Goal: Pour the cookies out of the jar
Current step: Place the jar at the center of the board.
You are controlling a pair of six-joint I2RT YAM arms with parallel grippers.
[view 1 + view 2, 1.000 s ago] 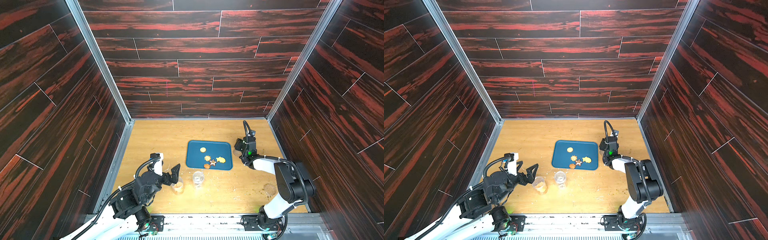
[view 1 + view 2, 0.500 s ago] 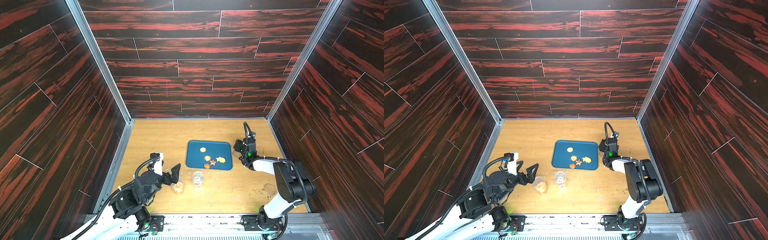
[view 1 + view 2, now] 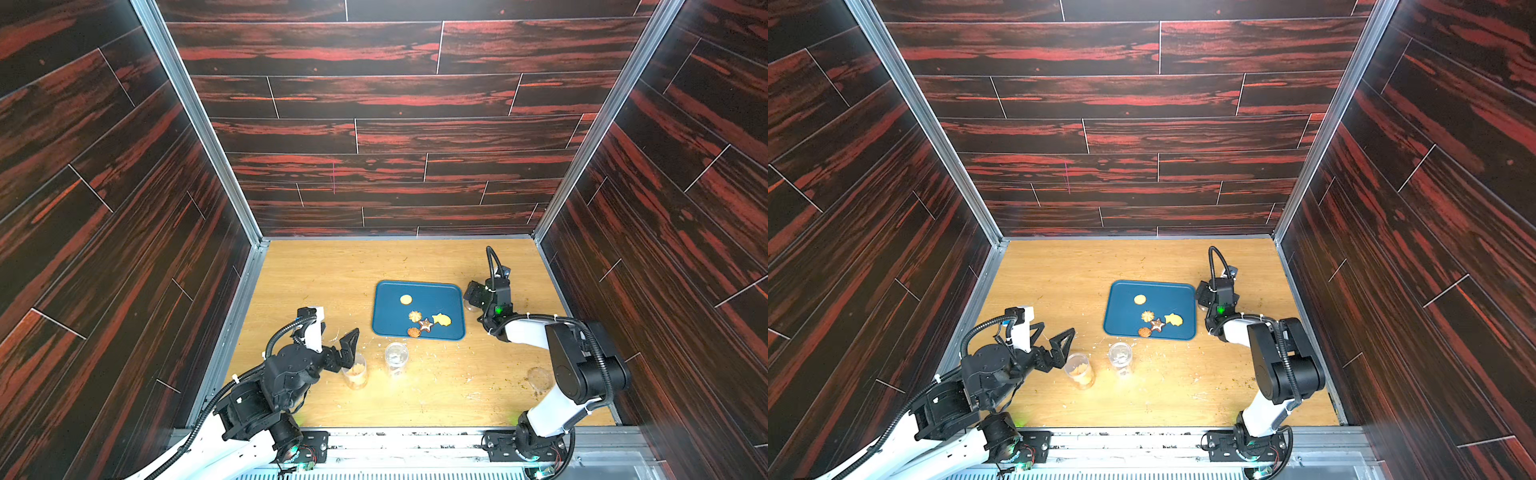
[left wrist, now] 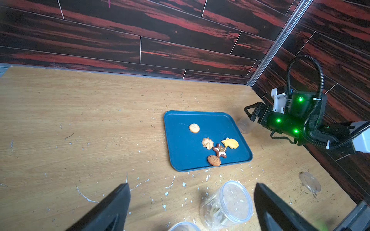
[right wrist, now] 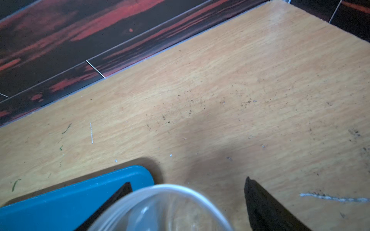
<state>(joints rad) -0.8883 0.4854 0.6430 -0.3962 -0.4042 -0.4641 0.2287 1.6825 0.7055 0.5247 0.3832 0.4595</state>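
Between the fingers of your right gripper (image 5: pixel 188 181) sits a clear jar (image 5: pixel 164 210). Bare table (image 5: pixel 220 100) shows between its rim and one finger, so the jaws stand apart and are not clamping it. No biscuit shows inside the jar. Just beside that gripper, on its inner side, lies the blue tray (image 3: pixel 390 307), and one fingertip hangs over the tray's corner.

The cookies (image 4: pixel 220 150) lie on the tray, five in all: a pale round one apart from the rest, then a swirl, a dark star, a yellow fish-like one and a brown round one clustered near the tray's front edge.

Your left gripper (image 3: pixel 1054 330) is spread wide and holds nothing. Right under its fingertips stands a jar with tan contents (image 3: pixel 355 374); you cannot tell whether a finger touches it. Just beyond stands another clear jar (image 3: pixel 395 356). A clear lid (image 3: pixel 539 377) lies well in front of the right gripper.
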